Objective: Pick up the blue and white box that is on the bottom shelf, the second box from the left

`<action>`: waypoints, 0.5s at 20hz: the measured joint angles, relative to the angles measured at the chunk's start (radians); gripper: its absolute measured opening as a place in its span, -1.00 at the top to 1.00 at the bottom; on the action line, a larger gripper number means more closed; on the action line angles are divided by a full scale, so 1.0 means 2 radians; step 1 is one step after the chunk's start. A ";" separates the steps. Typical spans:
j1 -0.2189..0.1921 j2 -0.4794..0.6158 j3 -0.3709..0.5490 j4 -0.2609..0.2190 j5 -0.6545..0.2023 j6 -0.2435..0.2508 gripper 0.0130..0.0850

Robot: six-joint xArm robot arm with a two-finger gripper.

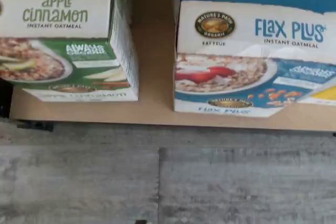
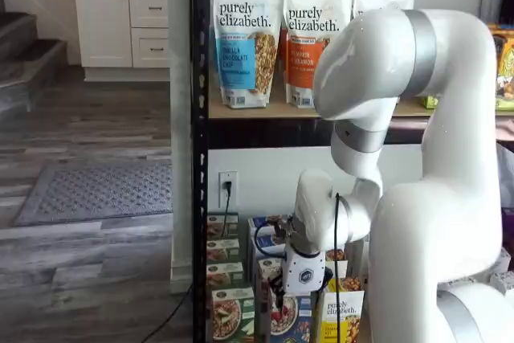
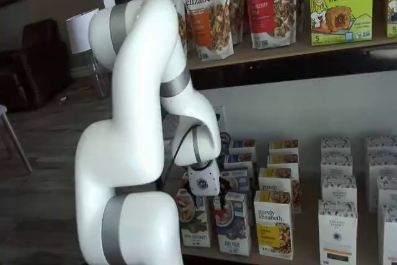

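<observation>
Right now the white tool with black fingers [image 3: 218, 204] hovers at the front of the black-framed bottom shelf [image 1: 152, 111], jaws spread wide and empty. Just below sits the blue and white oatmeal box [image 1: 252, 51]. Risk: drifting sideways and catching the neighbouring green-and-white carton [image 1: 63, 35].

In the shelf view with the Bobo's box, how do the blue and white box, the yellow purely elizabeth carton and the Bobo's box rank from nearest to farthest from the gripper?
1. The blue and white box: front row of the bottom shelf, just below the gripper.
2. The yellow purely elizabeth carton: same front row, one place farther from the arm.
3. The Bobo's box: upper shelf, far above.
</observation>
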 joint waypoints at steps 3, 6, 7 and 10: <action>-0.006 0.017 -0.016 -0.011 -0.003 0.006 -1.00; -0.014 0.033 -0.034 -0.040 -0.005 0.026 -1.00; -0.016 0.038 -0.039 -0.046 -0.005 0.030 -1.00; -0.019 0.056 -0.058 -0.035 -0.009 0.015 -1.00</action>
